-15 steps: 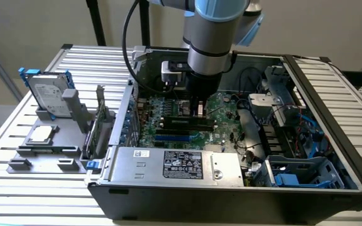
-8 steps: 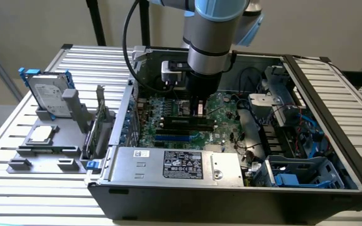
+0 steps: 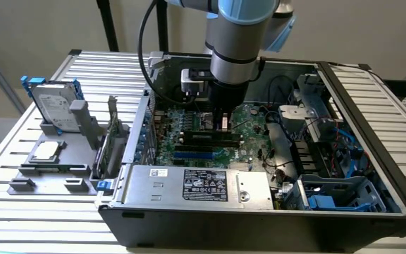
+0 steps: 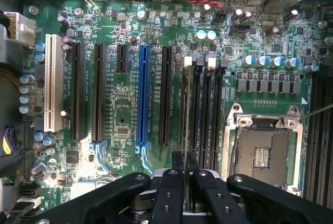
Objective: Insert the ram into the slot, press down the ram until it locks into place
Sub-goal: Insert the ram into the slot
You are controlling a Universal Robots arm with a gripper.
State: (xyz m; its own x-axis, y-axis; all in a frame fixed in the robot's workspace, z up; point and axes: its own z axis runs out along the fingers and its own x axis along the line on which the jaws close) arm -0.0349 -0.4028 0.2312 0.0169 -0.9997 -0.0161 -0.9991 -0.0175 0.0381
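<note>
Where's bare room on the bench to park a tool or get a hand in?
Free: table slats between the grey fixture and the near edge; slatted surface on the exterior view's right of the case. Crowded: inside the case, with the pincer holding the ram at the black slots, cables beside.

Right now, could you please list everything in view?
case: one, black, on table
table: one, silver slats
motherboard: one, green, inside case
memory slots: about eight, black, on motherboard
socket: one, metal, beside memory slots
blue slot: one, blue, on motherboard
power supply: one, silver, in case
hard drive: one, grey, exterior view's left
ram: one, green, in gripper
gripper: one, black, shut on ram, over memory slots
arm: one, grey, reaching into case
</note>
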